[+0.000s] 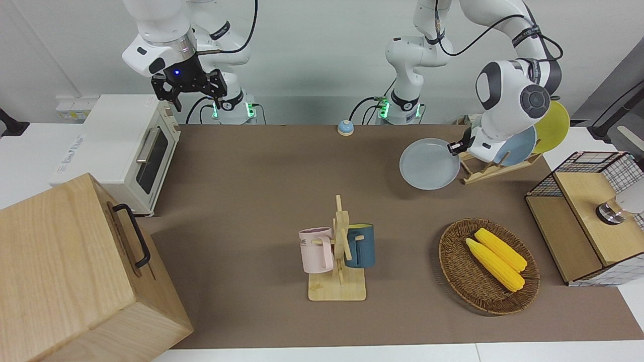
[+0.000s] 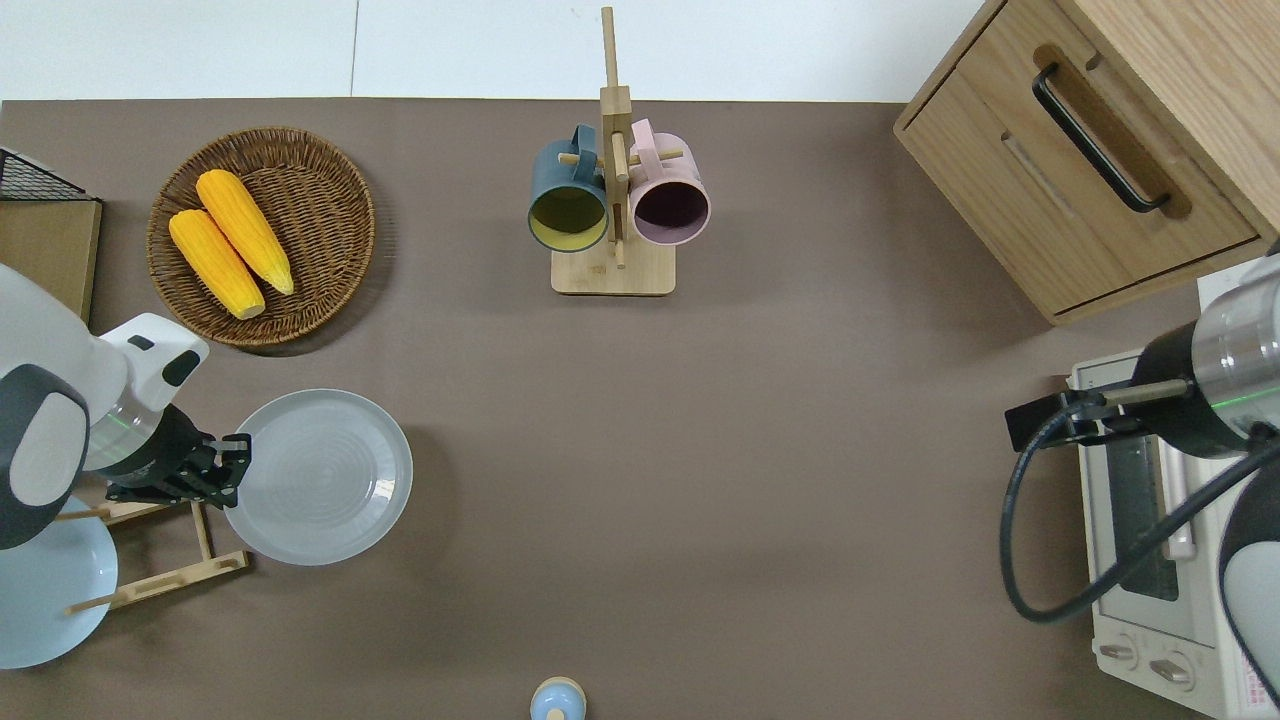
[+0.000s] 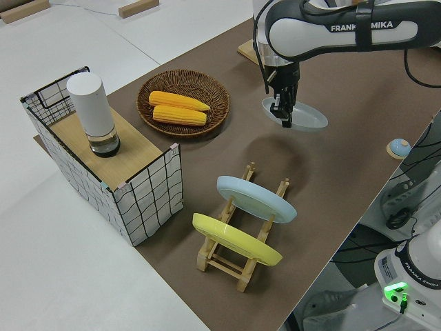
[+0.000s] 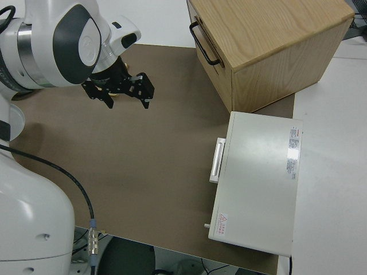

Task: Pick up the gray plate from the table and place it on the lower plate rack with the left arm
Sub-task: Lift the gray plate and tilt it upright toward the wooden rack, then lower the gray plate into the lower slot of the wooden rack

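My left gripper (image 1: 457,147) is shut on the rim of the gray plate (image 1: 429,165) and holds it nearly flat, lifted off the table. In the overhead view the gripper (image 2: 228,470) is over the low end of the light-wood plate rack (image 2: 165,581), and the gray plate (image 2: 318,477) hangs over the table beside it. The left side view shows the gripper (image 3: 284,117), the plate (image 3: 300,114) and the rack's low-end pegs (image 3: 247,176), which stand free. The right gripper (image 1: 188,90) is parked and open.
A sky-blue plate (image 3: 255,198) and a yellow plate (image 3: 238,241) stand in the rack's higher slots. A wicker basket (image 1: 455,274) with two corn cobs, a mug stand (image 1: 338,251), a wire crate (image 1: 588,216), a toaster oven (image 1: 126,146), a wooden cabinet (image 1: 75,271) and a small bell (image 1: 345,127) are on the table.
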Motion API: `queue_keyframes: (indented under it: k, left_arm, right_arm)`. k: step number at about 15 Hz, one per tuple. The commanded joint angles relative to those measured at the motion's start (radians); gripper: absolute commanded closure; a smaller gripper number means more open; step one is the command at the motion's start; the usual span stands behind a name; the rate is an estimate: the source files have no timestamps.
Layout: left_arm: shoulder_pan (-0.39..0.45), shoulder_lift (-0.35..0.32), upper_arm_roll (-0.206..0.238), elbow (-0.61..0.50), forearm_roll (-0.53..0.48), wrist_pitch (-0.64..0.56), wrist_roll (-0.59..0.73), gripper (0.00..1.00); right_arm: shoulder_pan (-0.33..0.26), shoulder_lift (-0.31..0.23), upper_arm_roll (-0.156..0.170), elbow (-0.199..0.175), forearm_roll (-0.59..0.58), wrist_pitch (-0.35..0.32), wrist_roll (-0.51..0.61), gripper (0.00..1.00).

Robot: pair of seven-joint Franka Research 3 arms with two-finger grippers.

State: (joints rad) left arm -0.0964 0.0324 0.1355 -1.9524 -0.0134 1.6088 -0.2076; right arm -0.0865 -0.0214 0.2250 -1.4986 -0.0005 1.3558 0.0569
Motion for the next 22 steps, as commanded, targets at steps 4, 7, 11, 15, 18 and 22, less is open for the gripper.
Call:
queue_keyframes:
  k: [4, 7, 11, 15, 18, 22]
  left_arm:
    - [-0.045, -0.048, -0.007, 0.047, 0.199, -0.084, -0.121, 1.00]
    - [-0.045, -0.055, -0.034, 0.059, 0.312, -0.102, -0.159, 1.00]
    - [-0.045, -0.055, -0.056, 0.059, 0.459, -0.159, -0.159, 1.00]
    - [-0.045, -0.042, -0.056, 0.053, 0.605, -0.175, -0.203, 1.00]
    - [-0.045, -0.029, -0.057, 0.046, 0.687, -0.216, -0.216, 1.00]
    - [-0.043, -0.003, -0.057, 0.033, 0.705, -0.247, -0.231, 1.00]
  right_arm:
    - [-0.015, -0.005, 0.007, 0.006, 0.004, -0.015, -0.003, 0.013]
    - [-0.015, -0.005, 0.007, 0.006, 0.004, -0.015, -0.002, 0.013]
    - [-0.015, -0.005, 0.007, 0.006, 0.004, -0.015, -0.003, 0.013]
    - [-0.015, -0.005, 0.007, 0.006, 0.004, -0.015, -0.003, 0.011]
    - [-0.015, -0.005, 0.007, 0.006, 0.004, -0.015, -0.003, 0.011]
    - [-0.015, -0.005, 0.007, 0.006, 0.004, -0.015, -0.003, 0.013]
